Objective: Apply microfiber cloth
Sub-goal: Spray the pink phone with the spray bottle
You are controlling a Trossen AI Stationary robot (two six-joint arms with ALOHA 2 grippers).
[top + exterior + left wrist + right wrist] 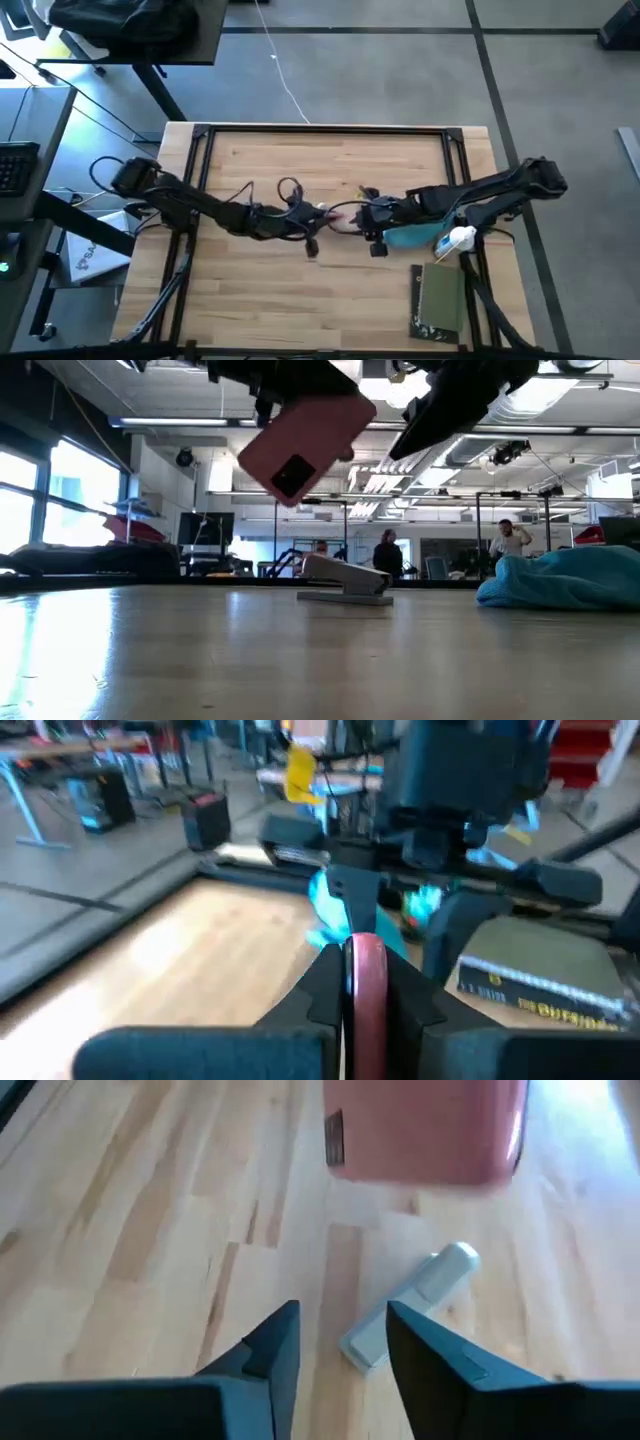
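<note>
While my left gripper (pixel 365 982) pinches the pink phone (pixel 305 445) edge-on above the middle of the surface (pixel 260 300), my right gripper (pixel 340 1342) hangs beside it, fingers apart and empty. I judge the right should swing back right for the blue cloth (pixel 565 582), lying bunched under its arm near the green book (pixel 440 300), grasping a raised fold and avoiding the grey oblong (pixel 410 1302).

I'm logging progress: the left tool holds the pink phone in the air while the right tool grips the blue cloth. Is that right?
Not quite. The right tool is open and empty, as the right wrist view shows; the blue cloth lies on the table. The left tool does hold the pink phone in the air.
</note>
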